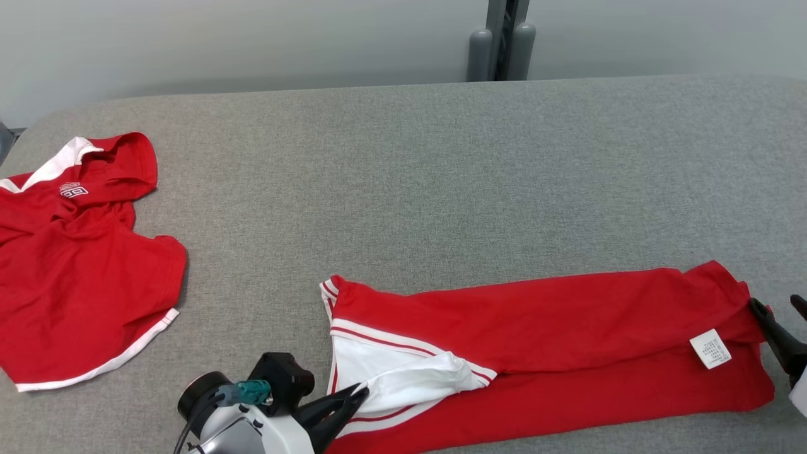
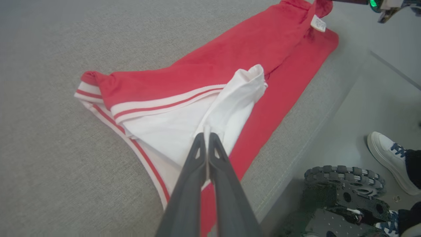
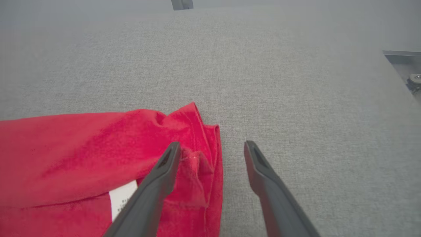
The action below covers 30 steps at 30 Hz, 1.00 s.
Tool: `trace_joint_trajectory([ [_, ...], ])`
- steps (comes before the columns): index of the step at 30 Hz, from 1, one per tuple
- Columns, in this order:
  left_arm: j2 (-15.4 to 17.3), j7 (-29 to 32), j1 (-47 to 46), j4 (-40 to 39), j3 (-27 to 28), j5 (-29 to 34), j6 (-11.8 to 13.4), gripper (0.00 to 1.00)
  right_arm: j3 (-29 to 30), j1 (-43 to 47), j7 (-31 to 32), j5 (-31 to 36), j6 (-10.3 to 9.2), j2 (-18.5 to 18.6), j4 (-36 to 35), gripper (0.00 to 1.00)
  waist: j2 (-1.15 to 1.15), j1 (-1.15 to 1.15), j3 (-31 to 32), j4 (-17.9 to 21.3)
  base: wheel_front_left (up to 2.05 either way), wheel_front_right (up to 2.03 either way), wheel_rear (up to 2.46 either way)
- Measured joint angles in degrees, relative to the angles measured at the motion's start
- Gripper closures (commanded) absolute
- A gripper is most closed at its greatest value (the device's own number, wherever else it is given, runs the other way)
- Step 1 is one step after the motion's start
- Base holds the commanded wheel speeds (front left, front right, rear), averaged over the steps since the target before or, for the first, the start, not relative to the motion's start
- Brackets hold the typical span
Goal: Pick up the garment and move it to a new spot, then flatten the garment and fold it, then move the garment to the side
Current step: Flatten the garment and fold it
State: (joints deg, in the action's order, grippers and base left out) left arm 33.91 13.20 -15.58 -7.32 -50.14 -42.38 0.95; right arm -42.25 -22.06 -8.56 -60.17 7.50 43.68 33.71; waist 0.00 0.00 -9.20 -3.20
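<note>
Shut tight, the left gripper (image 2: pixel 206 135) pinches a white fold of the garment (image 1: pixel 536 315) at the bottom centre of the head view. A second red shirt (image 1: pixel 82 271) lies well apart at the left of the grey table (image 1: pixel 441 157). The garment stretches as a long red strip to the lower right. There the right gripper (image 3: pixel 212 144) stands wide open and holds nothing, with one finger over the red end and the other over bare table. The left wrist view adds a white shoe (image 2: pixel 384 154) beside a wheel (image 2: pixel 342 177).
</note>
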Motion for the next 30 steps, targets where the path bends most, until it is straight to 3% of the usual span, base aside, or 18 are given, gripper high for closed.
trace_joint_trajectory([
  [1, 0.03, 0.31, 0.3, -0.08, -0.25, -0.09, -0.13, 0.0, 0.29, 0.04, 0.04, -0.99, 0.0, 0.55, -0.6, 0.0, 0.0, 0.0, 0.13, 0.03, 0.0, 0.0, 0.0],
  [10, 0.11, -1.36, 1.14, -0.94, 1.54, -0.69, 1.54, 0.0, 3.49, 0.25, -2.24, -2.67, 0.0, 1.86, -0.24, 0.0, 0.0, 0.0, 1.47, 0.86, 0.0, 0.0, 0.0],
  [16, -3.8, -8.88, 0.84, 0.04, 7.09, -2.47, 5.06, 0.0, 7.44, -0.3, -5.49, -0.96, 0.0, -0.86, -0.32, 0.0, 0.0, 0.0, 1.9, 1.24, 0.0, 0.0, 0.0],
  [21, -7.95, -17.52, 0.2, 3.63, 11.18, -2.5, 7.46, 0.0, 13.82, 0.21, -6.37, 4.03, 0.0, -4.59, -2.08, 0.0, 0.0, 0.0, 2.12, 1.63, 0.0, 0.0, 0.0],
  [24, -11.18, -24.15, 0.22, 7.19, 13.78, -2.85, 8.11, 0.0, 23.92, 2.55, -6.59, 11.22, 0.0, -8.99, -6.47, 0.0, 0.0, 0.0, 2.31, 2.19, 0.0, 0.0, 0.0],
  [30, -14.48, -27.92, 1.52, 11.7, 18.3, -0.55, 8.11, 0.0, 33.38, 9.14, -6.58, 20.95, -0.01, -16.07, -13.58, 0.0, 0.0, 0.0, 2.87, 2.85, 0.0, 0.0, 0.0],
])
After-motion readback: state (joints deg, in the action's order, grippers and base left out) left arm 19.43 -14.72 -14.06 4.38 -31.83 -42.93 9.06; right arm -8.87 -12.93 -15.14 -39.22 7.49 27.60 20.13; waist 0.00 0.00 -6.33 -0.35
